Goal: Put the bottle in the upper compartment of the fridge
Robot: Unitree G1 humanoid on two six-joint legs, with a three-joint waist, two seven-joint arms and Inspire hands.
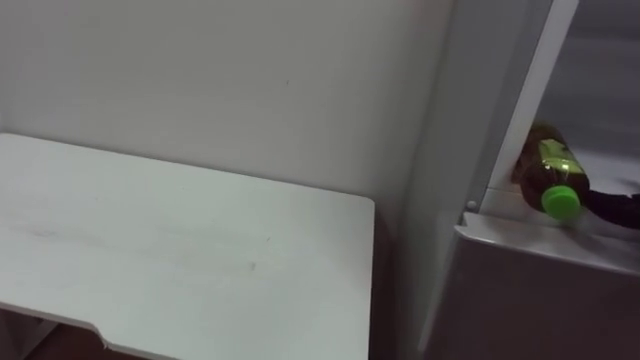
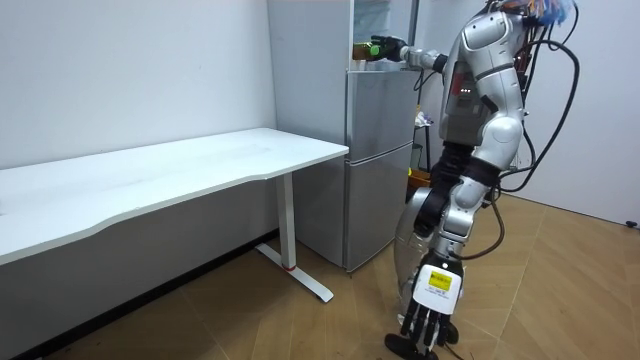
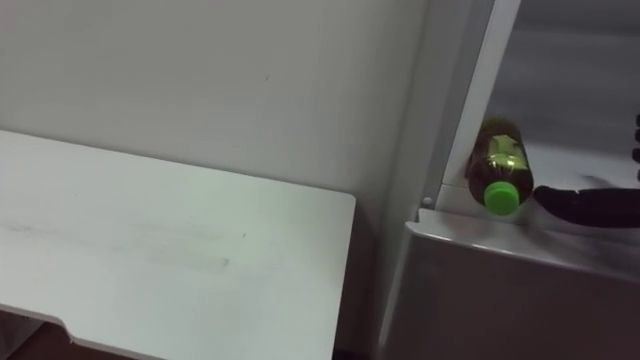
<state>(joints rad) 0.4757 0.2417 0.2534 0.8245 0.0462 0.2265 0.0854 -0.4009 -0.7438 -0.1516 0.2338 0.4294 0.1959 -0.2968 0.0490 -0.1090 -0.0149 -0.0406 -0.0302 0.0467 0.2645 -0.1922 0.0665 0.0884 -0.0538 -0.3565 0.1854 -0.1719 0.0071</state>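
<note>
- Green-capped bottle (image 1: pixel 552 172), just one, lies sideways in the upper fridge (image 1: pixel 530 290).
- Right hand (image 1: pixel 615 207) is cut off by the frame edge, grip unclear.
- Left hand (image 2: pixel 428 322) hangs, fingers relaxed.

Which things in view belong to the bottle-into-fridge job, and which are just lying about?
Part of the job: bottle, lying at the edge of the upper compartment; fridge; right robot hand beside the bottle.
Just there: table; left robot hand, hanging idle.
</note>
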